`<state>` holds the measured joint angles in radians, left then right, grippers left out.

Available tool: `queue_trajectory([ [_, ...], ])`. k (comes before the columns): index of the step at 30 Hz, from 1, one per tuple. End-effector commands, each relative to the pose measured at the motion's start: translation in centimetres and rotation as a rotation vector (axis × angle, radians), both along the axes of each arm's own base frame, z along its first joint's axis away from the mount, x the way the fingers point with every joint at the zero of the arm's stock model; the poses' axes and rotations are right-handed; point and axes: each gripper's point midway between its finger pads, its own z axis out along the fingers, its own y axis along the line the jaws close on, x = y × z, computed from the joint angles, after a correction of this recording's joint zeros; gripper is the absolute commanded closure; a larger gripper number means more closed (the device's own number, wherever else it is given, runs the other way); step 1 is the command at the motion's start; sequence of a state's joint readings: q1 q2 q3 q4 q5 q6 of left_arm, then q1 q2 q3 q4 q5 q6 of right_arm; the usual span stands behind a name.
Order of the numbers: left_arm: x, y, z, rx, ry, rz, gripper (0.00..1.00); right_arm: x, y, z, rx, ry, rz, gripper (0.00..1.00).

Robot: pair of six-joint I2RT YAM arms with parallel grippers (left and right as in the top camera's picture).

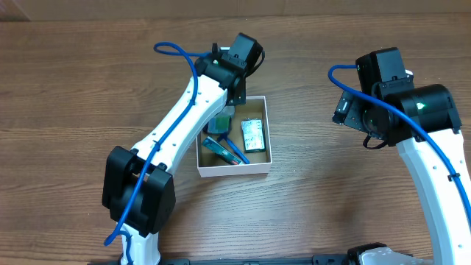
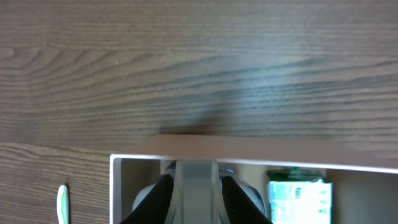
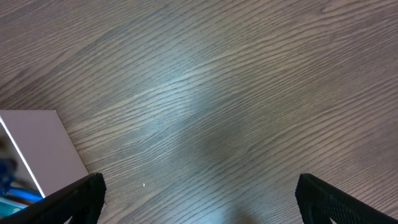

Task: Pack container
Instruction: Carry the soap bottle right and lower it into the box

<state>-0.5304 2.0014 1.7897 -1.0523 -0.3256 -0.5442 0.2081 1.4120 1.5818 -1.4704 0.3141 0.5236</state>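
The container (image 1: 232,171) is a shallow white-walled box with a brown floor at the table's middle. It holds a green-and-white packet (image 1: 252,134) and blue items (image 1: 224,149). My left gripper (image 1: 223,118) reaches into its far left corner, mostly hidden under the wrist. In the left wrist view the left gripper (image 2: 196,190) is slightly open over a clear bottle (image 2: 196,177) inside the container's wall (image 2: 115,186), next to the packet (image 2: 298,199). My right gripper (image 3: 199,199) is wide open and empty over bare wood, to the right of the container (image 3: 43,146).
A small white-and-green item (image 2: 61,204) lies on the table just outside the container's left wall. The wooden table (image 1: 331,206) spreads all around. The right arm (image 1: 397,110) stands to the right of the box.
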Motion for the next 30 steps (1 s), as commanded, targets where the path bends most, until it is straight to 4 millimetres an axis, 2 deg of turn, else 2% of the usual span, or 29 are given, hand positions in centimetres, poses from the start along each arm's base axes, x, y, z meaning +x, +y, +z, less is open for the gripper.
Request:
queue_trajectory([
  [1,-0.1,-0.1,-0.1,0.019,-0.002,-0.019,0.66,0.1,-0.2,0.7,-0.001,-0.027,-0.012,0.00],
  [5,-0.7,-0.7,-0.5,-0.017,0.041,-0.052,0.57,0.1,-0.2,0.7,-0.001,-0.027,-0.012,0.00],
  [9,-1.1,-0.5,-0.6,-0.003,0.060,-0.058,0.57,0.1,-0.2,0.7,-0.001,-0.027,-0.012,0.00],
  [13,-1.6,-0.2,-0.6,0.009,0.079,-0.057,0.64,0.1,-0.2,0.7,-0.001,-0.027,-0.012,0.00],
  [22,-2.0,0.0,-0.6,0.008,0.089,-0.030,0.68,0.1,-0.2,0.7,-0.001,-0.027,-0.012,0.00],
  [27,-2.1,2.0,0.5,0.065,0.040,0.087,0.69,0.1,-0.2,0.7,-0.001,-0.027,-0.012,0.00],
  [30,-2.1,2.2,1.0,0.072,0.024,0.101,0.70,0.1,-0.2,0.7,-0.001,-0.027,-0.012,0.00],
])
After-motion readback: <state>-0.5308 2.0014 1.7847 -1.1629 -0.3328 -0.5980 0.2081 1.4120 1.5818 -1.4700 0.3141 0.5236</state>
